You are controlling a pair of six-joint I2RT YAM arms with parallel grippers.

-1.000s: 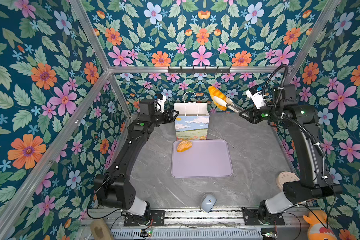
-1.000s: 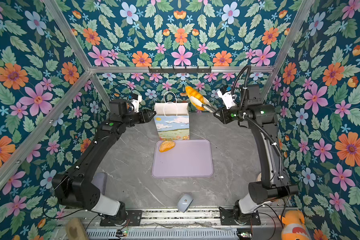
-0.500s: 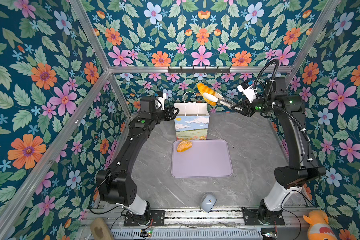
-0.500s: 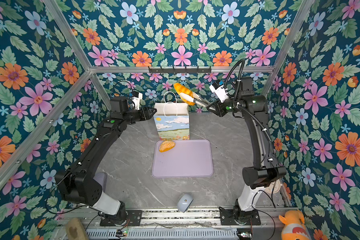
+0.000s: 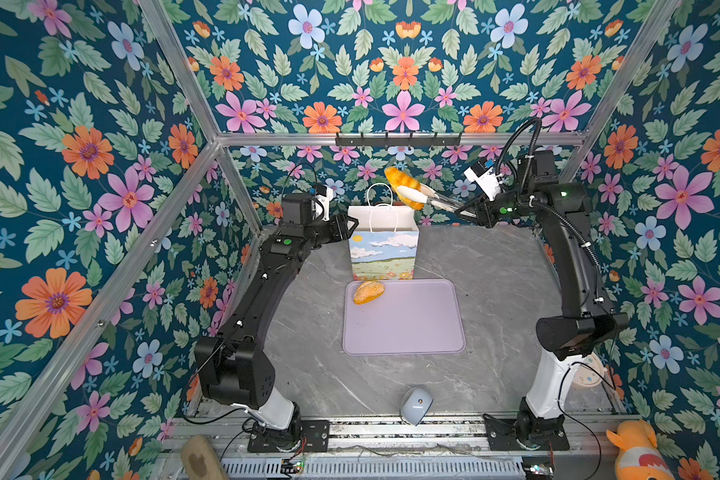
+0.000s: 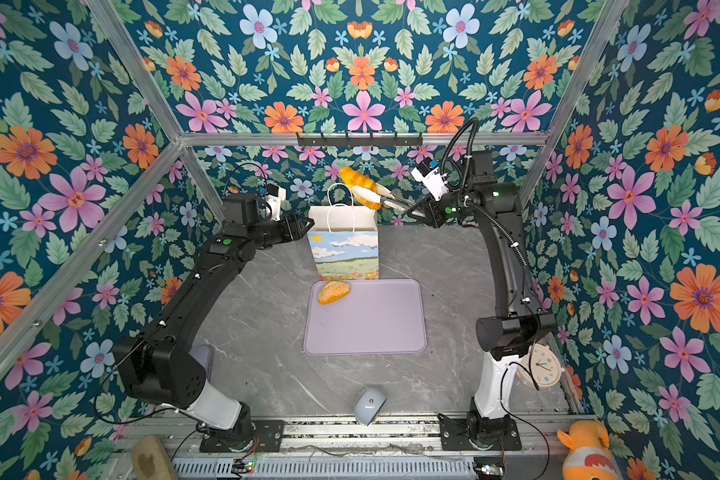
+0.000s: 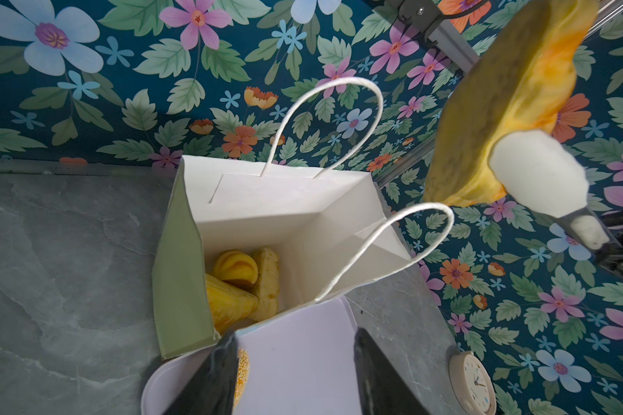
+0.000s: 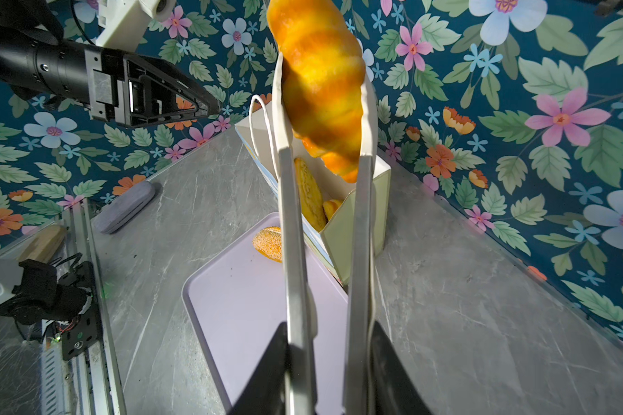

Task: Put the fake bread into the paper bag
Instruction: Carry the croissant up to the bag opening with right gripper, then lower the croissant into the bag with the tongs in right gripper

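The left hand (image 5: 353, 226) has moved only slightly in the last second. It waits at the 9 o'clock rim of the paper bag (image 5: 383, 253) with its jaws moderately apart and nothing between them. The bag stands upright on the tabletop (image 5: 495, 270), mouth open. The left wrist view shows at least three bread pieces (image 7: 238, 284) already lying at its bottom.

At the bag's 6 o'clock, the seeded bun (image 5: 368, 291) stays in the 10 o'clock corner of the lilac tray (image 5: 412, 328), untouched.

What has changed is the croissant (image 5: 400, 180). A second ago it hung well out at the bag's 2 o'clock. It has since been carried toward 9 o'clock and now hangs over the bag's 1 o'clock corner. It is pinched between the white tips of the tongs (image 5: 437, 199), and the right hand (image 5: 464, 210) keeps these squeezed narrow.

In the right wrist view its lower end already overlaps the open mouth, so the drop looks close. Judging from the views, a little more travel toward 9 o'clock would clear the cord handles. After that only the seeded bun would remain outside.
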